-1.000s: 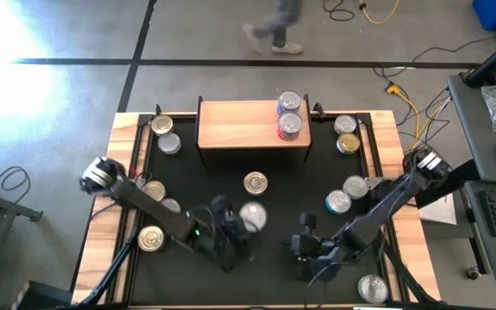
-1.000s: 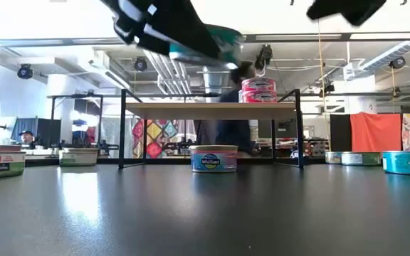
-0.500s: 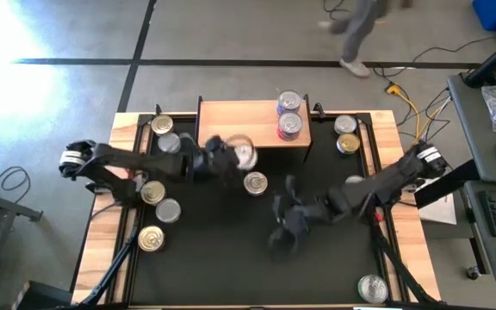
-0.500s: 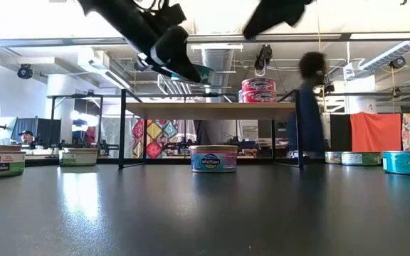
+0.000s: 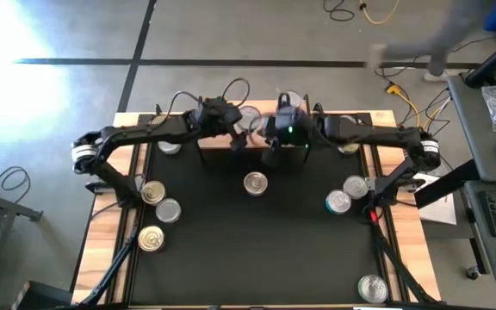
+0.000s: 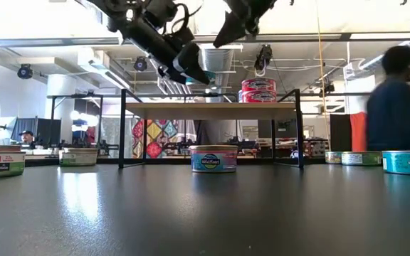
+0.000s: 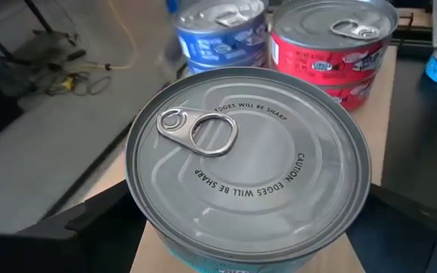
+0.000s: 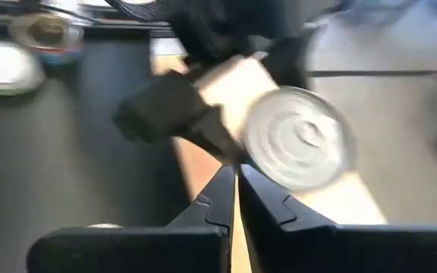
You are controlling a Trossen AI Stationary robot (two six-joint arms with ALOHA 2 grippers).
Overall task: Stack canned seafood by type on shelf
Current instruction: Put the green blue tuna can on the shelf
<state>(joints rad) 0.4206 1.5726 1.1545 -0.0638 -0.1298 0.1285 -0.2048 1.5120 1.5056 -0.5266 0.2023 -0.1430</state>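
Gripping a silver-lidded can point(image 7: 249, 171) lid-up above the shelf point(image 5: 222, 138), the left pincer point(image 5: 241, 131) hovers; right pincer point(image 8: 236, 199) closed.

A person point(image 6: 398, 99) stands beyond the black-topped table point(image 5: 231, 250).

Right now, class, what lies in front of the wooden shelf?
One blue-labelled can stands on the black table in front of the shelf, in the low view. Seen from above, the arms cover much of the shelf.
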